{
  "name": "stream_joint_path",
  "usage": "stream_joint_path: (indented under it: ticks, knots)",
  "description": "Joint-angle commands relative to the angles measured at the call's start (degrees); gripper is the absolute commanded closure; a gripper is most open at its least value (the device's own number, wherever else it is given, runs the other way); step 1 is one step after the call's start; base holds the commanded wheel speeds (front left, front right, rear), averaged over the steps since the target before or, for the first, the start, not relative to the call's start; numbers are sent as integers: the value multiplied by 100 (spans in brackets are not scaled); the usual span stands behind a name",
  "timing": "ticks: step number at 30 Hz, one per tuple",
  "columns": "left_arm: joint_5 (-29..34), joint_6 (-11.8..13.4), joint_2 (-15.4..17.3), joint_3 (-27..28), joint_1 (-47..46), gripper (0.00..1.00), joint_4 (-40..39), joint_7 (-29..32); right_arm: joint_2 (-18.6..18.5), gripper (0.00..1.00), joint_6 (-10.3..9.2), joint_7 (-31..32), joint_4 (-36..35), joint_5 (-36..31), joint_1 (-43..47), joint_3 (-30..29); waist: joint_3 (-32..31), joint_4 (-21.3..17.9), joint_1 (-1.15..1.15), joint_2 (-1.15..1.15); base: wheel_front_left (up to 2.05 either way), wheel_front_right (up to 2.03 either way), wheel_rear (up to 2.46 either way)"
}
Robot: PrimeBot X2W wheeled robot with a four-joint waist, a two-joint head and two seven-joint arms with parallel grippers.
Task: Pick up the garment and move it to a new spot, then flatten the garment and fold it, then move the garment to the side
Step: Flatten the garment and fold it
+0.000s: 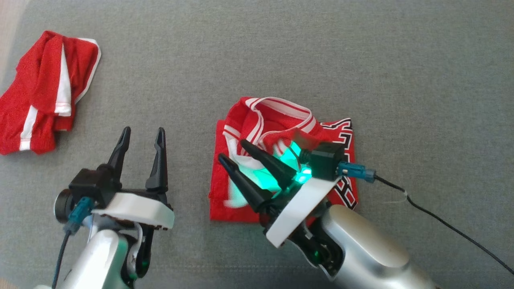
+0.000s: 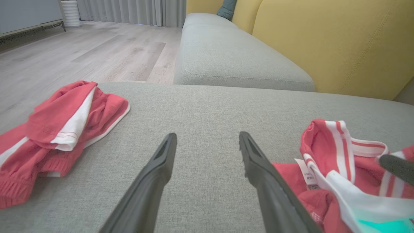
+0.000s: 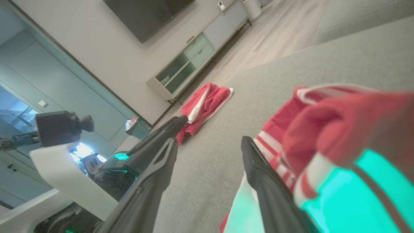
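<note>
- The garment (image 1: 281, 120), a red jersey, lies mid-cushion as a rough square with no clear long axis, its striped collar bunched at the far end.
- The right gripper (image 1: 232, 149) hangs right over it, jaws spread and holding nothing, tips aimed toward the jersey's left edge. Whether they touch cloth I cannot tell.
- The left gripper (image 1: 144, 129) is well apart to the left, jaws wide open, so the right arm looks nearer for any regrasp.
- A second red garment (image 1: 40, 92) lies crumpled at the far left.
- Everything rests on a grey sofa cushion (image 1: 321, 48). Beyond it are a yellow backrest (image 2: 339, 42), a wood floor (image 2: 81, 48) and a low cabinet (image 3: 194, 55).
</note>
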Motion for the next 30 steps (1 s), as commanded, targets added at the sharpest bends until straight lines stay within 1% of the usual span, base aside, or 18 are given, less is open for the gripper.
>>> stream_joint_path:
  ticks: [1,6,8,10,13,15,19,22,25,26,30]
  knots:
    - [49,-11,93,266,-210,0,-159,-64,126,0,-4,-152,-281,32,-145,136,-11,-22,0,0,0,0,0]
    - [61,12,102,292,-192,0,-162,-66,126,0,-4,-496,-713,-53,-313,250,-41,-84,0,0,0,0,0]
    - [68,27,108,305,-185,0,-165,-67,126,0,-4,-600,-886,-142,-336,175,-52,-109,0,0,0,0,0]
    - [71,47,115,325,-170,0,-169,-67,126,0,-4,-647,-1016,-119,-267,-32,-72,-142,0,0,0,0,0]
    - [76,100,133,372,-131,0,-190,-68,111,0,-4,-694,-1034,-501,-179,-659,-115,-212,0,0,0,0,0]
    - [76,136,149,408,-100,0,-216,-68,7,0,-4,-677,-1025,-887,-58,-1210,-145,-266,0,0,0,0,0]
    - [69,181,191,460,-41,0,-266,-69,-239,0,-4,-433,-1108,-1508,383,-2366,-204,-361,0,0,0,0,0]
    - [64,197,223,475,-20,0,-315,-68,-409,0,-4,-195,-1344,-1922,780,-3113,-234,-410,0,0,0,0,0]
    - [53,209,263,497,-2,0,-349,-63,-542,0,-4,54,-1642,-2297,1196,-3710,-258,-454,0,0,0,0,0]
    - [47,219,286,507,21,0,-366,-58,-566,0,-4,203,-1863,-2528,1467,-4000,-297,-485,0,0,0,0,0]
    - [29,228,328,516,90,0,-395,-54,-489,0,-4,469,-2263,-2747,1935,-4356,-395,-538,0,0,0,0,0]
